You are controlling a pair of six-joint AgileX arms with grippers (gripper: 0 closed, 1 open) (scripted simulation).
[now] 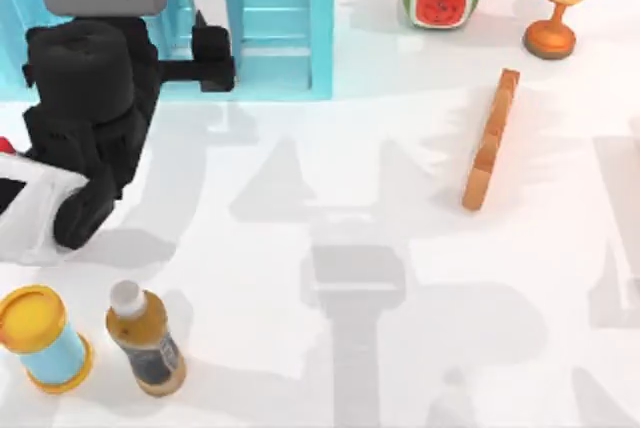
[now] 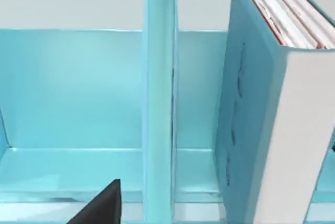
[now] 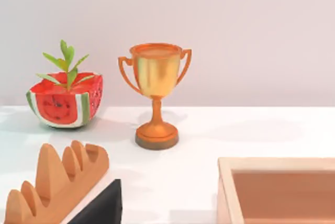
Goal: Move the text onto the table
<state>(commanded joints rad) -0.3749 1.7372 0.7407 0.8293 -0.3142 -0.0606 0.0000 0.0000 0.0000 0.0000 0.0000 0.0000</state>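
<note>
Fingers of the left gripper (image 1: pixel 213 48) point into the light-blue shelf unit (image 1: pixel 290 18) at the far left of the table (image 1: pixel 350 268), but whether they are spread or pressed together cannot be told — one dark fingertip (image 2: pixel 102 203) is all the left wrist view gives. In that view the text (image 2: pixel 272 109) stands upright in the shelf, a thick book with light-blue covers and white page edges, set beyond a vertical divider (image 2: pixel 159 103) from the fingertip. So the book lies ahead and off to one side, its long axis vertical, its broad cover facing the divider. The likely next step is a sideways shift to bring the fingers astride the book. The left arm is plainly the nearer. A dark fingertip (image 3: pixel 102 205) in the right wrist view belongs to the right arm, parked near a trophy (image 3: pixel 155 93), a watermelon planter (image 3: pixel 65 98) and a wooden rack (image 3: pixel 52 182).
</note>
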